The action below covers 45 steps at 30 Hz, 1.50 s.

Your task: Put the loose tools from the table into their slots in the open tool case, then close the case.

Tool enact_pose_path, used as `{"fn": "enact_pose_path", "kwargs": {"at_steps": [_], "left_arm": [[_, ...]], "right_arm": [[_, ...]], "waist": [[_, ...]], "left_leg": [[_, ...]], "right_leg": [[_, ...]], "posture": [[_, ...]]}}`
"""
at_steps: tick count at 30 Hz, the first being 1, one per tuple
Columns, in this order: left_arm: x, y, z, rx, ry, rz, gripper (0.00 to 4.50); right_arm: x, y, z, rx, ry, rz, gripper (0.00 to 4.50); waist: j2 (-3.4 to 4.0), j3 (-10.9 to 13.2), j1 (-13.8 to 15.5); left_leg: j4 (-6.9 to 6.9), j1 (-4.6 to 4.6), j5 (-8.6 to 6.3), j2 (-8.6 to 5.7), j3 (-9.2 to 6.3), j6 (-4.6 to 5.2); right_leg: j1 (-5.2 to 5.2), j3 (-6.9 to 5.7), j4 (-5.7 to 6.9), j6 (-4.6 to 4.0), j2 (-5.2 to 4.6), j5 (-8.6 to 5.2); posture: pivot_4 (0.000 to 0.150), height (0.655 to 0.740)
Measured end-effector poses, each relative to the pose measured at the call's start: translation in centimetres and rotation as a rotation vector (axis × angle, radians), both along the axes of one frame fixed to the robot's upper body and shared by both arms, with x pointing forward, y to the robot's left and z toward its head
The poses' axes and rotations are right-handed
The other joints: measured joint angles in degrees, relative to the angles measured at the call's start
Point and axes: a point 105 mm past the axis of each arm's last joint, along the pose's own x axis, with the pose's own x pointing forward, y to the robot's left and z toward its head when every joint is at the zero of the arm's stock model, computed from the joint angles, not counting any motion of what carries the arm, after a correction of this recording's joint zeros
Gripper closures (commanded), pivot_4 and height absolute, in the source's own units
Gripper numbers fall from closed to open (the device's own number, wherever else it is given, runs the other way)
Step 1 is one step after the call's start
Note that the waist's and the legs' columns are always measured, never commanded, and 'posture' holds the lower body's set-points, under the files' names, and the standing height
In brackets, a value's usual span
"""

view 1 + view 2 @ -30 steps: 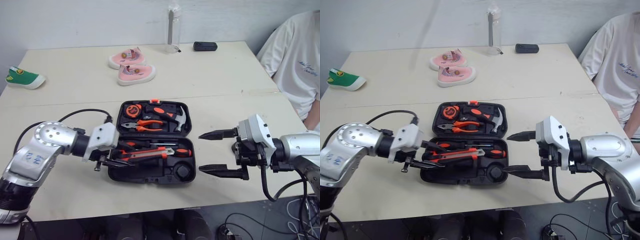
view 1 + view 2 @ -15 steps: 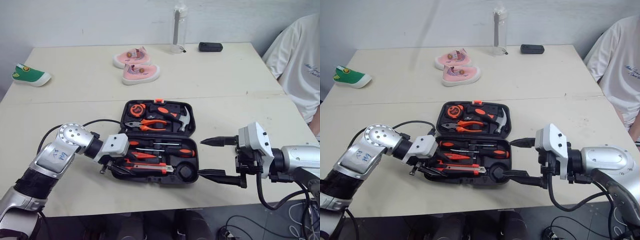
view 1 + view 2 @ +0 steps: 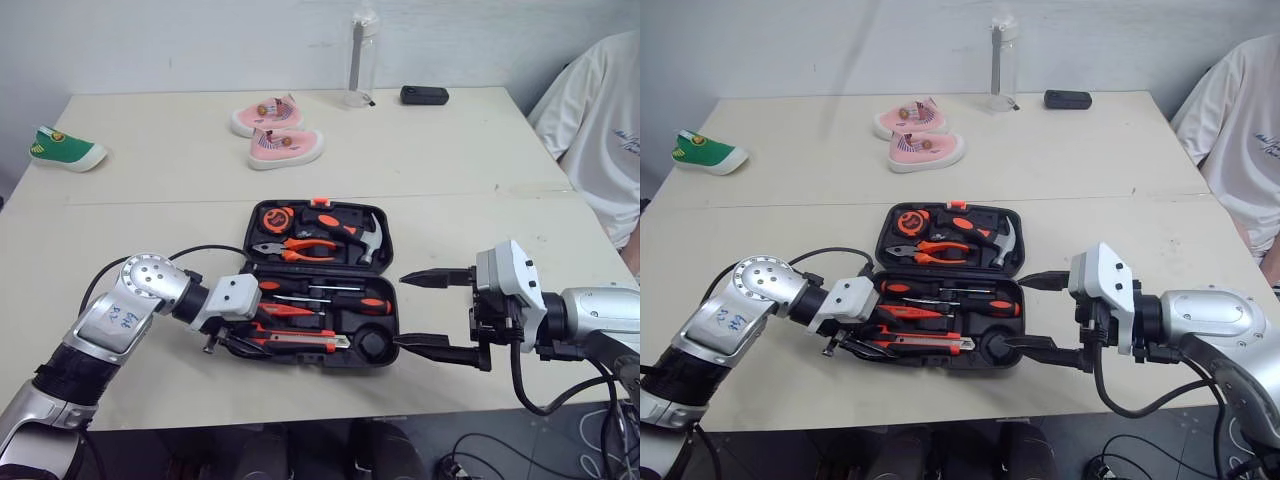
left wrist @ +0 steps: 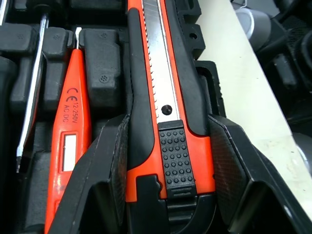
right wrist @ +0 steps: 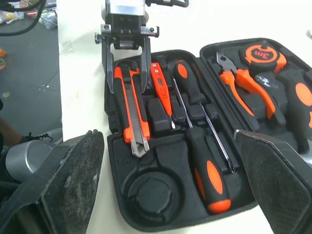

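The black tool case (image 3: 391, 318) lies open mid-table, with a hammer (image 3: 360, 232), pliers (image 3: 290, 250) and a tape measure (image 3: 272, 217) in its far half. Screwdrivers (image 3: 330, 302) and an orange voltage tester (image 4: 68, 141) sit in the near half. An orange-and-black utility knife (image 4: 161, 97) lies along the near row. My left gripper (image 3: 238, 342) is shut on its rear end from the case's left side, one finger on each flank. My right gripper (image 3: 400, 310) stands open just right of the case, holding nothing. A round slot (image 5: 151, 195) at the near right corner is empty.
Two pink shoes (image 3: 275, 135) and a green shoe (image 3: 65, 150) lie on the far part of the table, with a clear bottle (image 3: 362, 55) and a black device (image 3: 424, 95) at the back edge. A person in a white shirt (image 3: 600, 120) sits at the right.
The camera has shifted. My left gripper has carried the utility knife lower and further into the case's near row. The right gripper has stayed open beside the case.
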Motion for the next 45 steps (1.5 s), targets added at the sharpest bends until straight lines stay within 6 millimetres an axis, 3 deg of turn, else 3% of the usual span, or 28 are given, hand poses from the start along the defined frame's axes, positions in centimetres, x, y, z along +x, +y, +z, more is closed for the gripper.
{"fn": "enact_pose_path", "kwargs": {"at_steps": [5, 8, 13, 16, 24, 31, 45], "left_arm": [[-0.6, 0.3, 0.5, -0.010, 0.026, -0.013, 0.05], [-0.9, 0.3, 0.9, -0.025, 0.056, -0.022, 0.05], [-1.0, 0.4, 3.2, -0.130, 0.060, -0.027, 0.05], [-1.2, -0.2, 2.6, -0.185, 0.022, -0.065, 0.85], [-1.1, -1.3, 1.1, -0.344, -0.030, -0.031, 4.48], [-0.8, -1.0, -0.8, -0.330, -0.054, -0.014, 4.48], [-0.5, -1.2, -1.5, -0.262, -0.121, -0.074, 4.48]], "right_arm": [[0.1, 0.4, -0.2, 0.010, 0.011, 0.016, 0.00], [0.1, 0.4, -0.2, 0.010, 0.010, 0.016, 0.00], [0.1, 0.5, -0.1, 0.013, -0.005, 0.020, 0.00], [0.2, 0.4, -0.1, 0.010, -0.005, 0.016, 0.00], [0.3, 0.6, -0.2, 0.016, -0.003, 0.014, 0.00], [0.4, 1.0, -0.6, 0.031, 0.009, 0.017, 0.00], [0.5, 0.7, -1.1, 0.035, 0.036, 0.000, 0.00]], "waist": [[0.00, 0.00, -0.21], [0.00, 0.00, -0.13], [0.00, 0.00, -0.03], [0.00, 0.00, -0.05], [0.00, 0.00, -0.05], [0.00, 0.00, 0.01], [0.24, -0.17, 0.04]], "left_leg": [[-0.02, -0.01, 0.00, 0.03, -0.01, 0.00], [0.00, -0.02, 0.00, 0.02, -0.02, 0.00], [0.03, -0.03, 0.00, 0.00, -0.06, 0.00], [0.02, -0.01, 0.00, -0.02, -0.04, 0.00], [0.05, -0.02, 0.00, 0.00, -0.08, 0.00], [0.06, -0.02, 0.00, -0.02, -0.09, 0.00], [0.06, 0.16, 0.02, -0.04, -0.25, 0.03]], "right_leg": [[0.00, -0.03, -0.04, 0.00, 0.01, 0.00], [0.00, -0.04, -0.02, 0.00, 0.01, 0.00], [0.02, -0.05, -0.02, 0.00, -0.01, 0.00], [0.04, -0.05, -0.03, 0.00, -0.01, 0.00], [0.05, -0.10, 0.00, 0.01, -0.01, 0.01], [0.06, -0.13, -0.01, 0.01, -0.03, 0.01], [0.31, -0.25, -0.02, 0.01, -0.12, 0.01]], "posture": [[0.150, 0.7316], [0.150, 0.7316], [0.150, 0.7316], [0.150, 0.7316], [0.150, 0.7316], [0.150, 0.7316], [0.150, 0.7316]]}}
